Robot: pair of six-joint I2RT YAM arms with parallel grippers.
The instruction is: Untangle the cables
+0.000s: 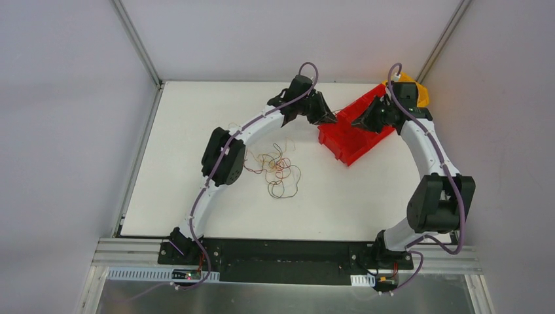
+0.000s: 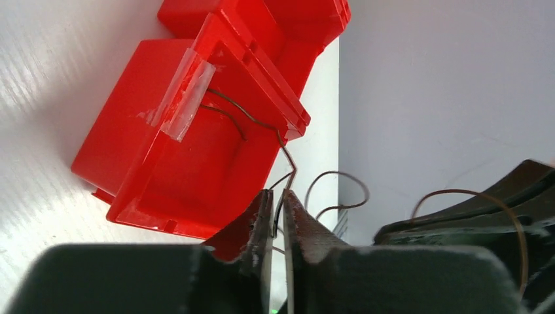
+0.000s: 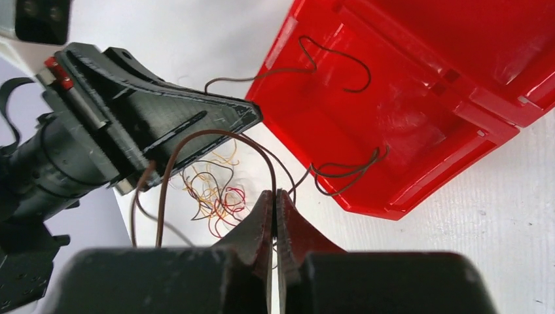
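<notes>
The white desk (image 1: 196, 196) carries everything. Both arms reach to its far right part, the left arm (image 1: 226, 154) curving in from the left and the right arm (image 1: 425, 144) from the right, so that their tips meet at the far-left side of a red bin (image 1: 350, 149). An orange bin (image 1: 419, 91) sits just behind the red one, against the far right corner.

The red bin looks like the drop-off place for freed strands, since dark wire loops lie inside it and drape over its rim.

The left pincer (image 2: 278, 199) is slightly open just off the bin's edge, with a thin dark strand running from the bin's rim down between its fingers. The right pincer (image 3: 273, 196) is clenched, close beside the left one, and a brown cable (image 3: 216, 131) arches over and comes down into its tips. Working one wire at two nearby spots probably lets the arms guide its slack over the rim. Whether both are on the very same strand cannot be told.

The main tangle of cables (image 1: 278, 170), curly red, yellow-orange, black and white loops, lies on the desk well apart from the bin, beside the left arm's elbow. Most of the sorting appears to be not yet done.
</notes>
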